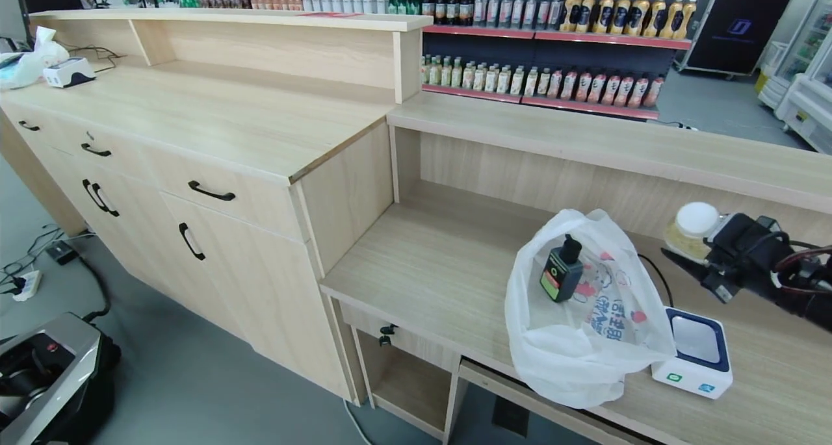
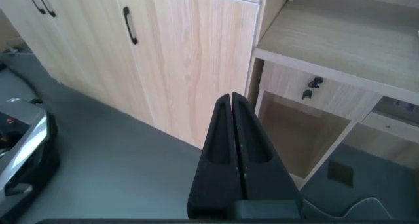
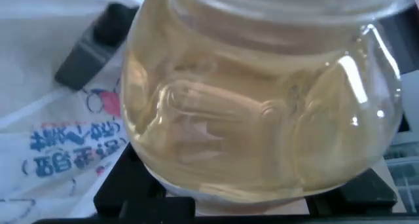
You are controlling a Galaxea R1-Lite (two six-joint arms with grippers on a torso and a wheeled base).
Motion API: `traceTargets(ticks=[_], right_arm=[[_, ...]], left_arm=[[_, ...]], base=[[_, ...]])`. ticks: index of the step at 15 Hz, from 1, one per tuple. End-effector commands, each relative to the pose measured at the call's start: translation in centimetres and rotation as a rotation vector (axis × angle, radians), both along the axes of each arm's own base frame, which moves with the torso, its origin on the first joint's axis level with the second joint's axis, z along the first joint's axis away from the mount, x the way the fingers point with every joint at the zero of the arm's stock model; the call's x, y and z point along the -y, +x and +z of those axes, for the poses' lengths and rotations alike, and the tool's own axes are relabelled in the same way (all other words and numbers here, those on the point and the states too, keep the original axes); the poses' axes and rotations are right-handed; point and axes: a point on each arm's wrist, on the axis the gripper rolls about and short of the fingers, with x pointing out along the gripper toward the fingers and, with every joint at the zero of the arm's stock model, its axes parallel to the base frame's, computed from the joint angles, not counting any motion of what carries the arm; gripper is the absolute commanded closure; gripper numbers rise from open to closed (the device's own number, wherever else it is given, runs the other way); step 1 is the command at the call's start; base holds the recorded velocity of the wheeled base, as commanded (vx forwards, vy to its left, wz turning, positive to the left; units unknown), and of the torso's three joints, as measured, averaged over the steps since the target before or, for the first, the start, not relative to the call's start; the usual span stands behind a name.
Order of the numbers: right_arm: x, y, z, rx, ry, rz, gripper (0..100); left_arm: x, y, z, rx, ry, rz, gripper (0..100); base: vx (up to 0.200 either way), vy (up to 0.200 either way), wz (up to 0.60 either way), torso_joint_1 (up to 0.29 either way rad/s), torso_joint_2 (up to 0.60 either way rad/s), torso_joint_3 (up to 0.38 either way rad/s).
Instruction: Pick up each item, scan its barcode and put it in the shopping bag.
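Note:
A glass jar [image 1: 693, 229] of pale yellow contents with a white lid is held above the low desk [image 1: 429, 263] by my right gripper [image 1: 684, 255], which is shut on it. In the right wrist view the jar [image 3: 262, 106] looms close, with the bag [image 3: 52, 145] to its left. The white shopping bag [image 1: 585, 328] stands open on the desk just left of the jar, with a dark bottle [image 1: 562, 271] carrying a green label upright inside. A white and blue barcode scanner [image 1: 694, 352] sits beside the bag. My left gripper [image 2: 233, 103] is shut and empty, high over the grey floor by the cabinet.
A raised counter ledge [image 1: 617, 139] runs behind the desk. A taller cabinet [image 1: 214, 127] with drawers stands to the left, with another scanner [image 1: 68, 71] and a white bag at its far end. Shelves of bottles [image 1: 539, 75] stand behind. A black cable [image 1: 656, 276] runs behind the bag.

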Motion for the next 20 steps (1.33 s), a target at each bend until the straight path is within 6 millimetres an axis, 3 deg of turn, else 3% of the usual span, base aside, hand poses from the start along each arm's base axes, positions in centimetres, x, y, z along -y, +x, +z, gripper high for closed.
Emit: traceTargets(ticks=[1,4,15,20], right_arm=[[2.6,-0.6,-0.7,-0.042,-0.004,-0.025,100],[4.9,-1.1,-1.7,-0.084,0.021,-0.043,100],[6.9,-0.6,-5.2,-0.139,-0.017,0.171,100],[7.6,0.8,-6.0,-0.119,-0.052,0.204,100]], left_arm=[[0.0,0.0,0.0,0.000,0.000,0.001,100],[0.0,0.0,0.0,0.000,0.002,0.001,100],[0.0,0.0,0.0,0.000,0.000,0.001,100],[0.0,0.0,0.0,0.000,0.000,0.001,100]], base=[[0.000,0.000,0.00,0.000,0.00,0.000],[0.000,0.000,0.00,0.000,0.00,0.000],[0.000,0.000,0.00,0.000,0.00,0.000],[0.000,0.000,0.00,0.000,0.00,0.000]])
